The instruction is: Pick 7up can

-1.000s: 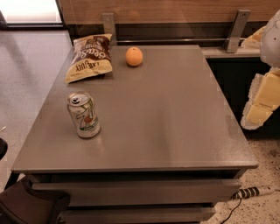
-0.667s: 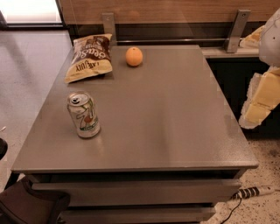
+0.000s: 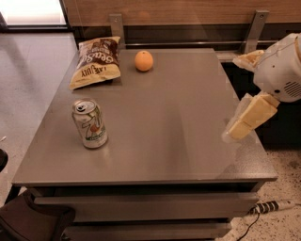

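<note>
Yellowish padding covers the two fingers [image 3: 254, 115] of the gripper [image 3: 234, 96], which hangs at the right edge of the table [image 3: 178, 122]. The fingers stand spread wide, one reaching toward the back of the table and the other slanting down toward its front-right part, with nothing between them. Behind them sits the gripper's rounded white body, cut off by the right border of the view.

One 7up can [image 3: 89, 124] stands upright on the left part of the table, toward the front. Its body is whitish-silver with green and red markings, and its shiny top with the pull tab faces up. It is well apart from the gripper, with the bare grey width of the table between them, and it touches nothing else.

Two other things lie on the table, both near the back edge. One orange [image 3: 144, 60] rests alone, roughly mid-width. One chip bag [image 3: 96, 62], yellow and brown, lies flat at the back-left corner, near the orange but not touching it, and behind the can with a gap between.

Two metal brackets [image 3: 254, 30] rise behind the table against a wood-panelled wall [image 3: 188, 9]. One power strip [image 3: 275, 205] lies on the speckled floor at the lower right, with its cord trailing under the table.
</note>
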Robot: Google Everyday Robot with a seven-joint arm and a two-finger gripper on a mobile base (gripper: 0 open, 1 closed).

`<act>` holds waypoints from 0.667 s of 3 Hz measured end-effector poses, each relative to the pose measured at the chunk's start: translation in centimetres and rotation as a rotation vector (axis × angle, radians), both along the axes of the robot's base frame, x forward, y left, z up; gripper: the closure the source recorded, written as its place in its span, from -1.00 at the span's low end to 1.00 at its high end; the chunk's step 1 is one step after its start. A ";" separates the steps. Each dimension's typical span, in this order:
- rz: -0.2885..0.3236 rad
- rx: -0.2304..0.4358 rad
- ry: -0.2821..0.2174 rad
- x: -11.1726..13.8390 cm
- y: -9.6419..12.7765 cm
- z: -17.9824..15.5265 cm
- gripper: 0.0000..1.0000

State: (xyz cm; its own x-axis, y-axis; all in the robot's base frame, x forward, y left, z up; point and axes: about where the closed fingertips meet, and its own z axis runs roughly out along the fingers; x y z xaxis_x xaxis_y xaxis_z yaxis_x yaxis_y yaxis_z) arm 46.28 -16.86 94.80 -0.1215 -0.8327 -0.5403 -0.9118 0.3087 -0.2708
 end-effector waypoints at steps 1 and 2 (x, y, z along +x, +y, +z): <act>0.032 0.179 -0.051 0.9 2.1 -1.4 -1.00; 0.138 0.401 -0.051 2.0 5.8 -2.1 -1.00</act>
